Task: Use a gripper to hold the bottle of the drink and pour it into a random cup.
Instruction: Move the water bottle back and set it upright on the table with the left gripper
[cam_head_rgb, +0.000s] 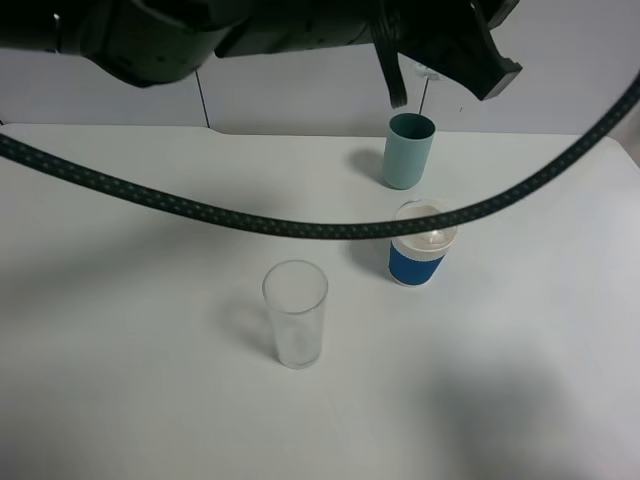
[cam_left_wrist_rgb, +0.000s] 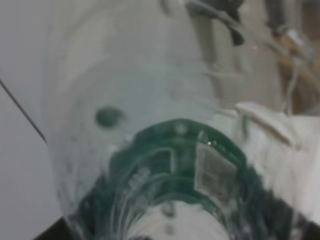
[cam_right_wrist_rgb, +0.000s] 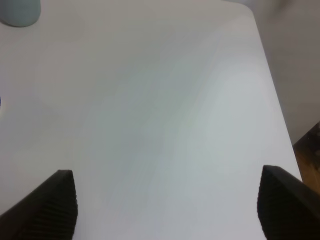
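Nearest the high camera, one bulky black arm (cam_head_rgb: 150, 35) fills the top edge. One dark braided cable (cam_head_rgb: 300, 225) sags from it across the whole view. At the arm's right end the left gripper (cam_head_rgb: 442, 72) hangs high above the white table (cam_head_rgb: 120, 350).

Its wrist camera is filled by the bottle of the drink (cam_left_wrist_rgb: 165, 150), a single clear bottle with a green label. The bottle is lifted off the table, tilted, and clamped in that gripper. The fingers are almost wholly hidden behind the plastic.

Three vessels stand upright on the table, well apart from each other. A tall clear glass (cam_head_rgb: 295, 315) stands left of the middle. A plain teal cup (cam_head_rgb: 408, 155) stands toward the back. Slightly to its right and nearer the front is the cup (cam_head_rgb: 418, 262), white with a blue band. The cable crosses in front of its rim.

The right gripper (cam_right_wrist_rgb: 170, 210) hovers over bare table with its two dark fingers (cam_right_wrist_rgb: 50, 205) spread wide and nothing between them. The teal cup shows at one corner of that wrist view.
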